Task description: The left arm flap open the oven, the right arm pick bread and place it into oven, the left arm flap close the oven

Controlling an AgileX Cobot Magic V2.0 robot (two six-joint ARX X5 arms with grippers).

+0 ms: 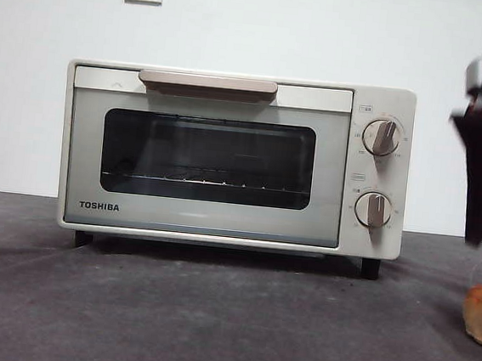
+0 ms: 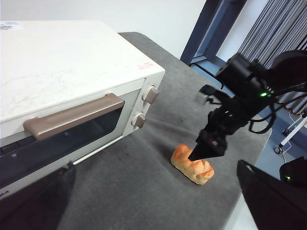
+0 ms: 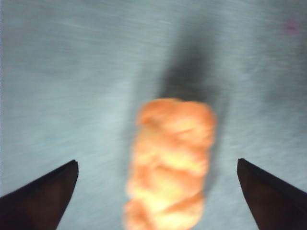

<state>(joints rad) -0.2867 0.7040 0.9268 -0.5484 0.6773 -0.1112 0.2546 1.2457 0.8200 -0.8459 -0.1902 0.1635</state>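
Bread [image 3: 170,163], blurred, lies between right arm's spread jaws.

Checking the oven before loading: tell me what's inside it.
Through the oven window, only a wire rack shows. The closed door's frame hides the interior's edges. The bread lies outside on the table.

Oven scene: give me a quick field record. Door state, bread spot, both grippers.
oven: TOSHIBA toaster oven, on grey cloth-covered table
door: appears shut, handle up at top edge
bread: on the table beside the oven's knob end, outside the oven
right gripper: jaws open, poised over the bread, astride it, not gripping
left gripper: jaws open, near the oven door, holding nothing
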